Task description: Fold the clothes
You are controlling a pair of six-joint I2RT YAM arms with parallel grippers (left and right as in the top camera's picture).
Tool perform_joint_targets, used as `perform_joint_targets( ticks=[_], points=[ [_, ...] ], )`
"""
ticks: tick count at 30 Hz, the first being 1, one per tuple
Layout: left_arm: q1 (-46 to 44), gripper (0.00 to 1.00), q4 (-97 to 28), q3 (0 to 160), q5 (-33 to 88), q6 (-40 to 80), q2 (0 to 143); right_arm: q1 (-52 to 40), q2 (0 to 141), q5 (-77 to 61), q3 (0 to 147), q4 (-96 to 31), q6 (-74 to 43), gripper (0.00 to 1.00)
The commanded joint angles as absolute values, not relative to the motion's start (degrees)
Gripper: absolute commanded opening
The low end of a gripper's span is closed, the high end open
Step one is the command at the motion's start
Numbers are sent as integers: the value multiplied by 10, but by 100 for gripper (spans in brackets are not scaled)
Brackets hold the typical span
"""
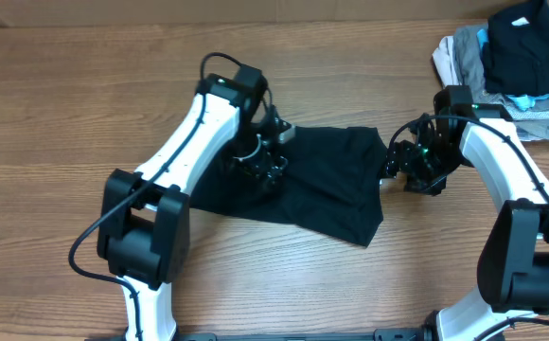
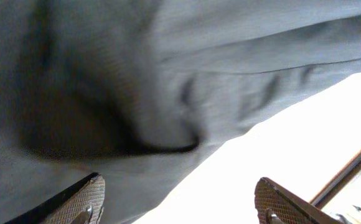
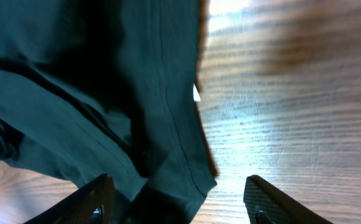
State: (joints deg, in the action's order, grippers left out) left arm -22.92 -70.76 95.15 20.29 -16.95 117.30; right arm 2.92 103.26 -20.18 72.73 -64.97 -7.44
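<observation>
The wooden table (image 1: 85, 76) is mostly bare, and the black T-shirt (image 1: 327, 185) lies near its middle, between the 2 arms. It is no longer spread out as a shirt. It sits as a squat, slanted block with no sleeve sticking out, so I'd say at least 1 fold is already in. The block is not tidy, though: its edges run crooked, the near right corner juts out in a point, and the cloth shows ridges and a dark hollow in the left wrist view. I'd guess 1 more fold and some squaring up remain.

At the far right corner is a heap of other garments (image 1: 525, 57), well apart from the shirt.

The left gripper (image 1: 267, 161) hangs over the shirt's left part. Its fingers (image 2: 84, 200) stand wide apart with nothing pinched and cloth just ahead of them. The right gripper (image 1: 399, 163) sits at the shirt's right edge. Its fingers (image 3: 96, 196) are also spread, with the hemmed edge running down between them but not clamped.

Smallest of all, a white fleck (image 3: 196, 93) peeks out beside that hem, perhaps a label.
</observation>
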Motion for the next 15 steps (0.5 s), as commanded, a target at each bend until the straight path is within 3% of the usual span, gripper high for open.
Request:
perform_joint_targets(
  ticks=[1, 10, 15],
  points=[
    [-258, 79, -706, 950, 269, -180, 1176, 26, 1028, -211, 724, -638, -71, 71],
    [-291, 73, -686, 963, 281, -170, 1175, 26, 1028, -221, 724, -604, -70, 72],
    [-258, 74, -750, 1070, 281, -165, 1169, 24, 1030, -233, 724, -568, -70, 80]
  ],
)
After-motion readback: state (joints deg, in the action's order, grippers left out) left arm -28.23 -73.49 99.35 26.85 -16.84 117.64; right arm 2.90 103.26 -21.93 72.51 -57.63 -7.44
